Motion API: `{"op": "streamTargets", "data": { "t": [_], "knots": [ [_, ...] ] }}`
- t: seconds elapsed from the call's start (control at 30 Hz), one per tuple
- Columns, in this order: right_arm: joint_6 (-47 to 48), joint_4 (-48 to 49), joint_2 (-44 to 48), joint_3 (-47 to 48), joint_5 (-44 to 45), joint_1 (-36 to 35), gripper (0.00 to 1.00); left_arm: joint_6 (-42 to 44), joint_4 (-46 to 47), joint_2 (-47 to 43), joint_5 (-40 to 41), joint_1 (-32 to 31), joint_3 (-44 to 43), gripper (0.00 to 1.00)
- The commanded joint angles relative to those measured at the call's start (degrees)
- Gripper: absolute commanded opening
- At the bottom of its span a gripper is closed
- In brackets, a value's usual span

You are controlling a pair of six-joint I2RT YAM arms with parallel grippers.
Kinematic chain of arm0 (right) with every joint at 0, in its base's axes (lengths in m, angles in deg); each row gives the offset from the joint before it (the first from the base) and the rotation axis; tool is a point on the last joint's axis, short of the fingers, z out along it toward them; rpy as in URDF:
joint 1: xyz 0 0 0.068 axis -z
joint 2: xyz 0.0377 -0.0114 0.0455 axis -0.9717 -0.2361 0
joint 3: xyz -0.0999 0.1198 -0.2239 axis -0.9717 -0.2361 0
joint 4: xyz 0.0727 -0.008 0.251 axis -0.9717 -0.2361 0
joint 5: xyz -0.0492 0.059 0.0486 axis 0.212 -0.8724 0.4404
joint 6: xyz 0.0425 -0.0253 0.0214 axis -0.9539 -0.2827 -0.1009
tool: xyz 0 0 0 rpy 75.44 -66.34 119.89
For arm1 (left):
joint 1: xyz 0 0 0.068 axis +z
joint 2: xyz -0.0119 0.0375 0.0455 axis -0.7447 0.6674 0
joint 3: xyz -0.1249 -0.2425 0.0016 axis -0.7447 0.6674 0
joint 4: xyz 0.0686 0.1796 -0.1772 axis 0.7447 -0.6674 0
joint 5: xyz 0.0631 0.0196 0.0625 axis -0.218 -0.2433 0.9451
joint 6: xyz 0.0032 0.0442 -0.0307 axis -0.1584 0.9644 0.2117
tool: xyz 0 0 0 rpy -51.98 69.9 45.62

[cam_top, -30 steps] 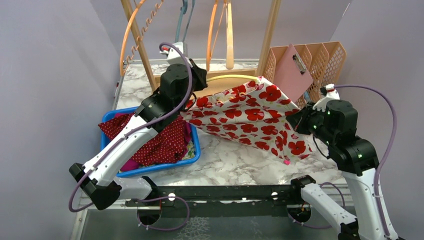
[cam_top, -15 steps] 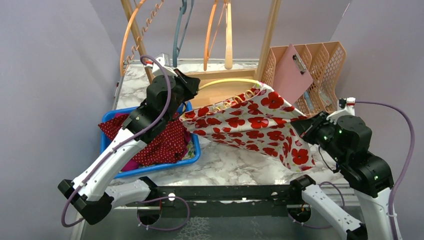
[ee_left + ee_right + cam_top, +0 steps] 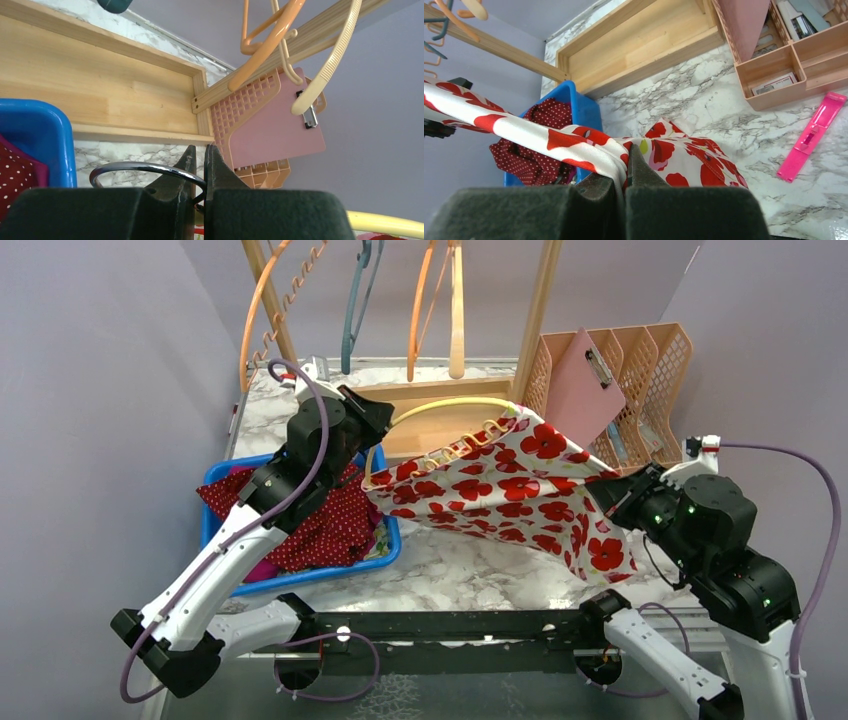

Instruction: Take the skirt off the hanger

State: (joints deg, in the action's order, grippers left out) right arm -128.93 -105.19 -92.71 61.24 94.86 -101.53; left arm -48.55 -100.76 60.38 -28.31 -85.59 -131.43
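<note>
The skirt [image 3: 500, 495], white with red poppies, hangs stretched in the air between my two arms. Its waistband is still on the yellow hanger [image 3: 450, 405], whose arc shows above the cloth. My left gripper [image 3: 365, 420] is shut on the hanger's chrome hook [image 3: 150, 169], which passes between the jaws in the left wrist view [image 3: 199, 150]. My right gripper [image 3: 612, 495] is shut on a bunched fold of the skirt [image 3: 574, 142] at its right side. The skirt's lower hem hangs above the marble table [image 3: 704, 160].
A blue bin [image 3: 392, 538] holding a red dotted cloth [image 3: 320, 525] sits under my left arm. Behind stands a wooden rack [image 3: 535, 310] with several hangers [image 3: 425, 300]. A peach organizer with a pink clipboard [image 3: 585, 370] is at the back right. A pink clip [image 3: 811, 135] lies on the table.
My left arm has pulled the hanger to the left, and my right arm has drawn the skirt right and nearer. More of the yellow hanger now shows above the waistband.
</note>
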Motion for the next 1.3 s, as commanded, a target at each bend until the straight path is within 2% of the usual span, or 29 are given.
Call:
{"op": "streamTargets", "data": {
  "t": [0.0,0.17,0.27,0.4,0.47,0.57,0.7,0.83,1.0,1.07,1.1,1.17,1.27],
  "knots": [
    [0.03,-12.41,4.94,3.58,22.14,1.26,0.01,-4.56,0.27,-5.57,21.30,6.68,0.43,0.00],
    [3.80,-11.84,3.44,5.18,20.58,0.67,0.01,-7.37,-0.23,-5.21,19.65,6.91,1.29,0.00],
    [2.30,-14.61,4.59,6.02,24.99,-0.31,0.01,-9.71,-0.51,-5.73,20.98,7.07,2.01,0.00],
    [0.31,-17.27,5.74,6.98,27.07,-3.82,0.01,-7.60,0.33,-6.20,22.32,7.39,1.70,0.00],
    [2.45,-15.56,5.91,6.56,25.65,-4.22,0.01,-7.77,0.40,-5.87,22.08,7.39,1.16,0.00],
    [11.70,-6.90,5.99,3.91,17.92,-4.25,0.01,-8.17,1.53,-4.64,18.61,7.35,0.28,0.00],
    [21.73,2.13,2.48,-0.64,-1.48,-4.25,0.01,-0.19,9.25,-1.35,8.66,7.39,-1.46,0.00],
    [24.89,6.48,-2.68,-3.00,-16.31,-4.25,0.01,9.89,10.86,4.06,-1.07,7.27,-9.24,0.00],
    [26.57,8.53,-9.25,-1.90,-27.81,-4.25,0.08,19.54,12.57,6.90,-6.82,5.91,-12.33,0.00],
    [26.46,10.28,-10.91,0.86,-31.45,-4.25,0.08,24.55,12.57,7.88,-7.04,3.69,-12.75,0.00],
    [26.09,11.98,-11.08,2.21,-32.99,-4.25,0.12,27.10,12.52,8.24,-6.33,2.25,-12.59,0.00],
    [25.15,15.15,-11.18,2.75,-34.66,-4.25,0.29,29.72,12.51,8.33,-3.91,0.22,-11.51,0.00],
    [22.54,10.89,-14.37,6.05,-28.75,-4.25,0.34,31.48,13.85,7.97,-1.14,-0.59,-9.69,0.00]
  ]
}}
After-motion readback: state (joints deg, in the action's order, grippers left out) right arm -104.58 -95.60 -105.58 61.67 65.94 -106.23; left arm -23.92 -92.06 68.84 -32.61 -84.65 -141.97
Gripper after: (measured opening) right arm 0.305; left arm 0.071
